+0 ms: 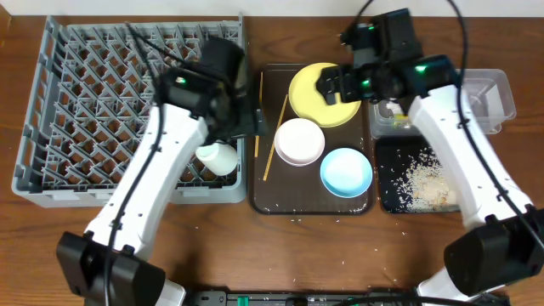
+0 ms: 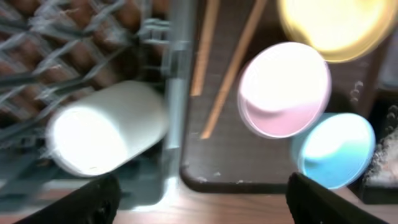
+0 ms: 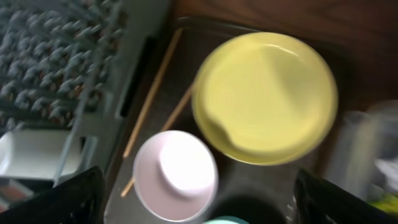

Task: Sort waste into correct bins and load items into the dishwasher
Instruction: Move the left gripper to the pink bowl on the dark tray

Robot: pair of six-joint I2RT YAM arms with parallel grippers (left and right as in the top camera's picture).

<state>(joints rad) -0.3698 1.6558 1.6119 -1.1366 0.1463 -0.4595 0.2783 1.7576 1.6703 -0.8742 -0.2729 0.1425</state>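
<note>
Two claws hang wide open and empty above the bench. The grey dish rack [image 1: 76, 102] holds only the small white cup [image 1: 215, 157], which lies on its side near the left claw [image 2: 202, 205]. The right claw [image 3: 205, 205] hovers over the brown tray [image 1: 289, 189]. On it, the glossy yellow plate [image 3: 264, 96] looks stiff and slick and is best taken at its rim. The white bowl [image 1: 299, 141] and light blue bowl [image 1: 346, 171] suit rim grips. The thin chopsticks [image 1: 281, 115] lie flat and look hardest to pinch.

- Wooden table [image 1: 280, 246].
- Grey rack [image 1: 34, 127] on the left.
- Brown tray [image 1: 293, 187] in the middle.
- Clear tub [image 1: 497, 93] and black tray [image 1: 391, 183] on the right.
- Loose rice grains [image 1: 297, 221] in the black tray.
</note>
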